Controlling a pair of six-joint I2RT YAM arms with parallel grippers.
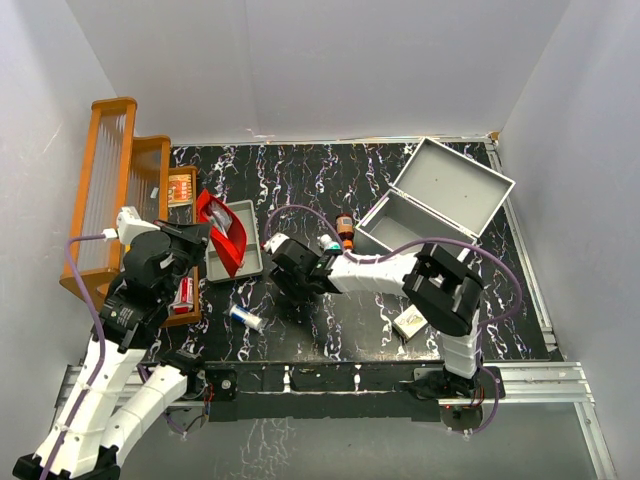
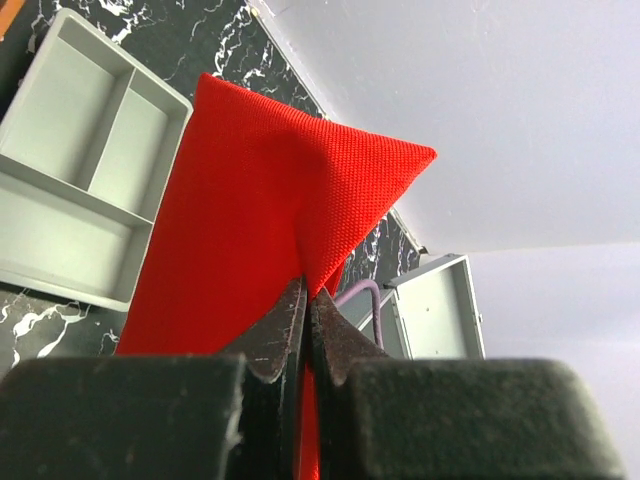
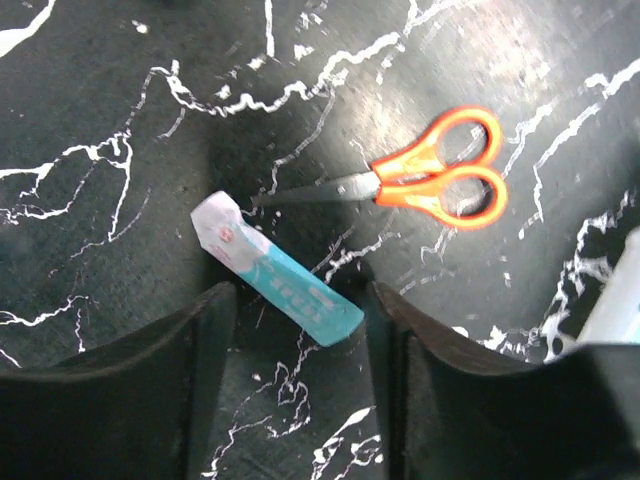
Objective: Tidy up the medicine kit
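Work on the tidy-up looks only part done to me. The medicine kit (image 1: 440,205) sits at the far right of the table with its lid tipped back, and I cannot tell what is inside it. My left gripper (image 2: 308,310) is pinched tight on a fold of the red pouch (image 2: 260,200). It holds the pouch up over the small grey tray (image 2: 90,170) on the left side, well apart from the kit. My right gripper (image 3: 298,330) has its fingers spread apart with nothing in them. It hangs low over the middle of the table. A small blue packet (image 3: 285,285) lies flat on the dark top right between the two fingers, and the orange scissors (image 3: 430,180) lie just beside it. So the step in hand, I think, is picking up that packet. I am already down, and a finger sits on each side of it. Then I would squeeze softly, because it is thin and flat and could slip out. After that it needs a carry to the left, into the open red pouch.
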